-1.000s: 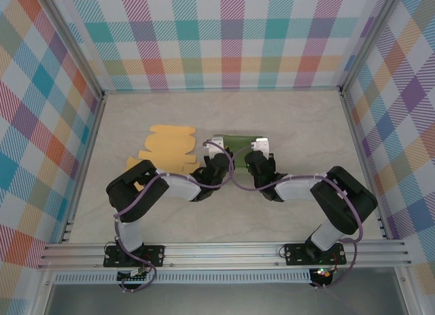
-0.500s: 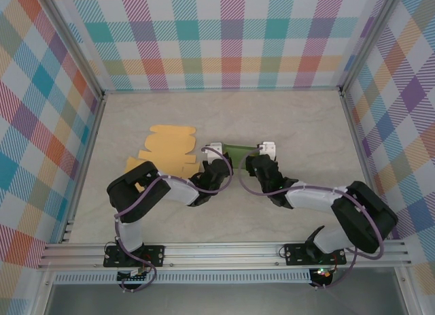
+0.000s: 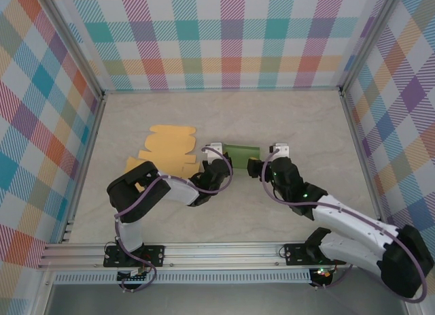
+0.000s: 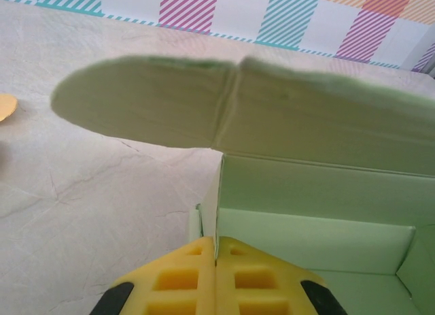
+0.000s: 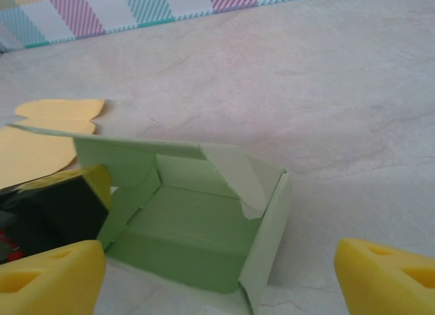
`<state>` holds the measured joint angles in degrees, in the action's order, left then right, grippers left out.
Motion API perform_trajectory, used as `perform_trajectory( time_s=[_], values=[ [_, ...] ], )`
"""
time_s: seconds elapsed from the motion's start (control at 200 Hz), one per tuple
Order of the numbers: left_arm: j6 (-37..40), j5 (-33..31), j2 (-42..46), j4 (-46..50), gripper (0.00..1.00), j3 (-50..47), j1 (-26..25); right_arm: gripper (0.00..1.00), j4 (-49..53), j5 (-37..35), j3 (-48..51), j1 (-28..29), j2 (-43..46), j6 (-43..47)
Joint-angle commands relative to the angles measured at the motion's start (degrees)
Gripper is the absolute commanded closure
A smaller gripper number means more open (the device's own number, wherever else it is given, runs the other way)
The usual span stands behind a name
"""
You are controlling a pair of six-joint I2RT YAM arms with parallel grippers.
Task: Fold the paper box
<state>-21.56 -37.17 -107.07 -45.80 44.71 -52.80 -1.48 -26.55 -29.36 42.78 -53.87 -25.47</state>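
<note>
Top view, box: the green box is lying open on the table between the two grippers, just right of a yellow sheet.
Top view, grippers: the left gripper is touching the box's left end, and the right gripper is sitting just beside its right end.
Left wrist: the fingers are pressing together, pinching the box wall.
Right wrist: the fingers are standing spread wide, clear of the box.
</note>
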Motion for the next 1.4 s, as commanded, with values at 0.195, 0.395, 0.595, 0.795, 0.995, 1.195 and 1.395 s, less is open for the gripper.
perform_trajectory(
  time_s=[0.195, 0.395, 0.595, 0.795, 0.995, 1.195, 1.395],
  values=[
    [2.93, -1.31, 0.18, 3.18, 1.0, 0.05, -2.72, 0.09, 15.65, 2.91, -15.12, -2.49, -2.7, 0.98],
    [3.22, -1.84, 1.98, 4.08, 0.91, -1.09, -3.45, 0.09, 19.64, 5.43, -22.48, -7.96, -12.87, 0.72],
    [2.92, -2.35, 3.17, 4.61, 0.84, -2.79, -4.03, 0.09, 19.68, 8.83, -22.88, -10.72, -19.04, -0.93],
    [1.54, -2.27, 4.59, 5.87, 0.75, -4.53, -5.24, 0.09, 16.91, 10.7, -19.41, -11.55, -21.62, -2.44],
    [0.47, -3.78, 9.42, 9.19, 0.66, -7.45, -8.4, 0.09, 14.91, 11.31, -17.15, -11.76, -22.68, -3.26],
    [-6.08, -6.49, 19.99, 17.7, 0.58, -12.04, -9.96, 0.08, 12.34, 11.78, -13.46, -11.77, -23.21, -4.14],
    [-13.7, -9.78, 32.0, 31.3, 0.49, -14.24, -9.96, 0.08, 10.08, 12.44, -10.03, -11.81, -24.85, -4.45]
  ],
)
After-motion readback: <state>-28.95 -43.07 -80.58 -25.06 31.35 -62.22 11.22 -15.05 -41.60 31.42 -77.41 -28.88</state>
